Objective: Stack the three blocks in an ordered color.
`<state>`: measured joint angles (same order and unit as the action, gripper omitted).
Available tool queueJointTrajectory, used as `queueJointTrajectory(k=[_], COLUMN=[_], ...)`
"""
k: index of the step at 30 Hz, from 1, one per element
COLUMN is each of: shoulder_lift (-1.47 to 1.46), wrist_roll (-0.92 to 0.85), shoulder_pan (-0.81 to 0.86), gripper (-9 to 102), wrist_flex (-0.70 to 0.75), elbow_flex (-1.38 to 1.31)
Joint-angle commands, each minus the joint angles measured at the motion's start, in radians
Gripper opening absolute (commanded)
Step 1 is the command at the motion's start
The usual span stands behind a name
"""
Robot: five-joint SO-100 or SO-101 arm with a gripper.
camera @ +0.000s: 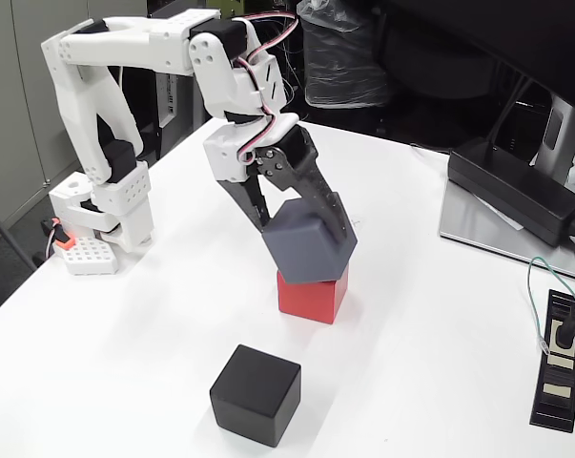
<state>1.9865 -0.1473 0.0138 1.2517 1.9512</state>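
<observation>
tool (306, 234) clamps tilted grey block (309, 246) | resting on red block (311, 294) | black block (255, 394) apart near front edge

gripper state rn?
Gripper: closed on the grey block, which is tilted on top of the red block.

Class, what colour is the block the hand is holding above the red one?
Slate grey, clearest in the fixed view, gripped by the hand.
</observation>
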Motion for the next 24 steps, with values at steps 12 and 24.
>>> queueJointTrajectory(k=[12,24], shoulder_lift=[0.014,0.014], wrist_roll=[-0.031,-0.035], shoulder_pan=[-0.038,-0.038], gripper=[2,26], wrist_flex=[0.055,0.055], elbow_flex=[-0.003,-0.002])
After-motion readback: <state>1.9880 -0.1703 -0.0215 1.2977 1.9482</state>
